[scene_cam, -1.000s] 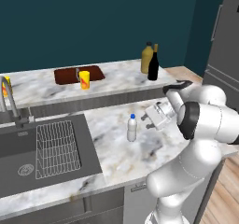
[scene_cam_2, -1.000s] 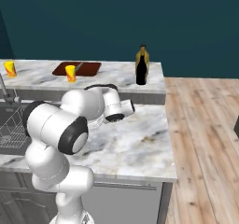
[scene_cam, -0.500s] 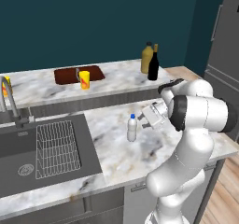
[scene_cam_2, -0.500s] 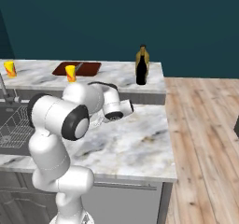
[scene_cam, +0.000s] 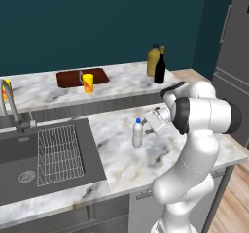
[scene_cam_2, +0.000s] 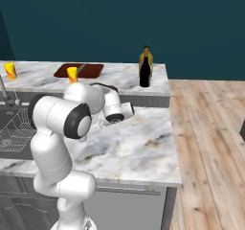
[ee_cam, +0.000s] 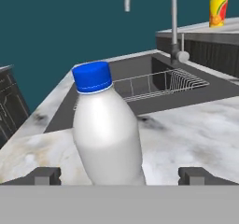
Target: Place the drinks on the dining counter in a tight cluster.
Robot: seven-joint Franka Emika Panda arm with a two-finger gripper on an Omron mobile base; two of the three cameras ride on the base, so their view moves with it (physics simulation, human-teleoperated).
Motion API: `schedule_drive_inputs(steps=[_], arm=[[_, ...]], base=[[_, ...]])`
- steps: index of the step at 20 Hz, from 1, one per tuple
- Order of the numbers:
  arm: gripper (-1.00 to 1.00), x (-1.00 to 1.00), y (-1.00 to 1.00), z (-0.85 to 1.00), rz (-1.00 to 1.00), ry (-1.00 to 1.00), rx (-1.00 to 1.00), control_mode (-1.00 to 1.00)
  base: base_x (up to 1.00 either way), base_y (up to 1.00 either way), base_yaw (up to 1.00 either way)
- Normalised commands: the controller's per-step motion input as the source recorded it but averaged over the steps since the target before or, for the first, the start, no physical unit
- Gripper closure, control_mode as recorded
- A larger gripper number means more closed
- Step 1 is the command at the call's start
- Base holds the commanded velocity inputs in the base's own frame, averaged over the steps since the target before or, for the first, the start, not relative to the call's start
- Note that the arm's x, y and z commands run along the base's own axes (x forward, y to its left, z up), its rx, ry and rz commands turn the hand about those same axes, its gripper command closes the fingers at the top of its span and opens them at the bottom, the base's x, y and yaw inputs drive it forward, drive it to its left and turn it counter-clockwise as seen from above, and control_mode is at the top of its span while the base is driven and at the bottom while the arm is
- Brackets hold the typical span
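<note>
open tool (ee_cam: pixel 119 175) flanking water bottle (ee_cam: pixel 106 134), seemingly untouched

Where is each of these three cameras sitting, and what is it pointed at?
Left base view: behind the arm's left, facing the worktop, water bottle and open gripper; arm rises lower right.
Right base view: behind its right, facing the dining counter; arm lower left.
Hand view: on the hand, looking along the fingertips at the bottle, sink behind.
Both base views share the wine bottle and amber bottle.
</note>
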Motion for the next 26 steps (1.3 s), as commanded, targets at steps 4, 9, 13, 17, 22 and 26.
schedule_drive_inputs(steps=[4,9,13,17,22,26], arm=[[-1.0,0.0,0.16,-0.08,0.07,0.0,0.0,-1.0],[-1.0,0.0,0.0,-0.09,0.09,0.0,0.0,-1.0],[-1.0,0.0,0.08,-0.05,0.08,0.0,0.0,-1.0],[-1.0,0.0,0.17,0.0,0.05,0.0,0.0,-1.0],[-1.0,0.0,0.21,0.0,0.03,0.0,0.0,-1.0],[-1.0,0.0,0.17,-0.01,0.03,0.01,0.0,-1.0]], base=[[0.0,0.0,0.0],[0.0,0.0,0.0],[0.0,0.0,0.0],[0.0,0.0,0.0],[0.0,0.0,0.0],[0.0,0.0,0.0]])
